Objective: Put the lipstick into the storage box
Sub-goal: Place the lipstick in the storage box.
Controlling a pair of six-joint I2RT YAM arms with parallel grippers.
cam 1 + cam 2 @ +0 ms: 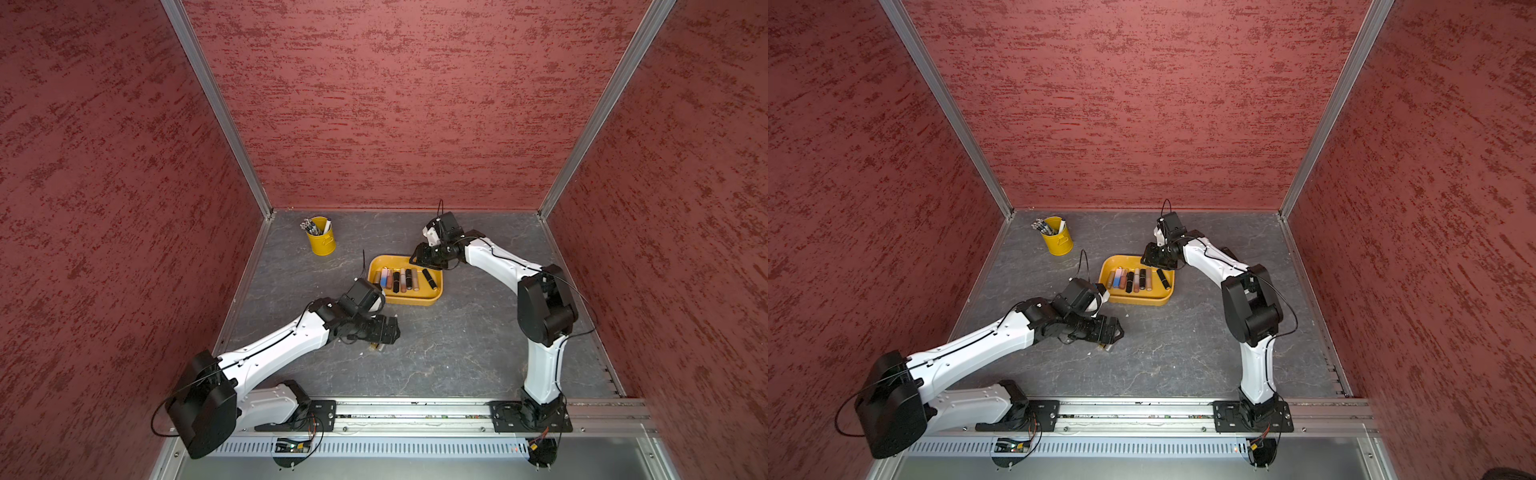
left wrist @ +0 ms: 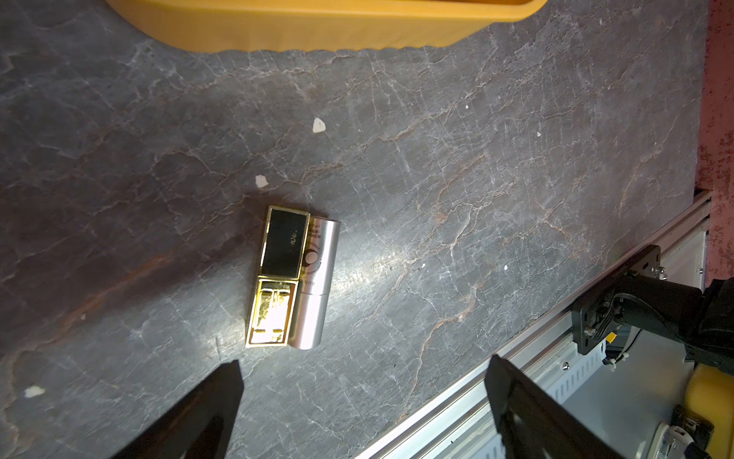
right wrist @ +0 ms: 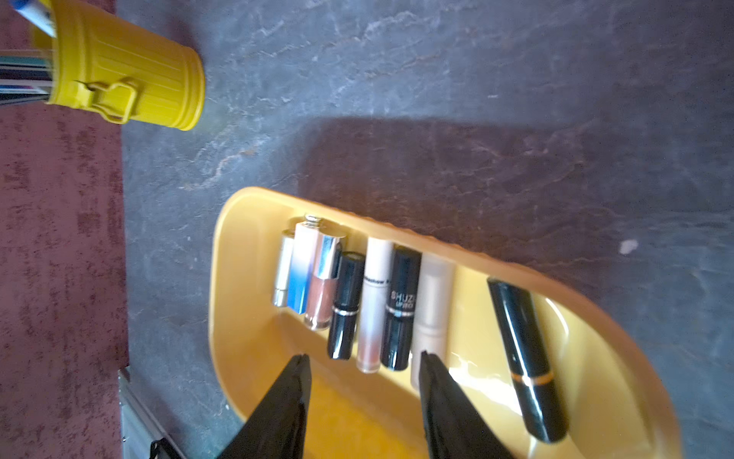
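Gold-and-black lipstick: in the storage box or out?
Out. The gold-and-black lipstick lies flat on the table, beside a silver tube, apart from the storage box.

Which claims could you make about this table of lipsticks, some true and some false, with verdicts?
1. A gold-and-black lipstick and a silver lipstick lie side by side on the table, outside the storage box. True.
2. The left hand grips a lipstick. False: the left hand is open, holding nothing.
3. The storage box is empty. False: it holds a row of lipsticks.
4. The yellow bucket holds pens. True.
5. The right hand carries a lipstick. False: the right hand is open and empty above the box.
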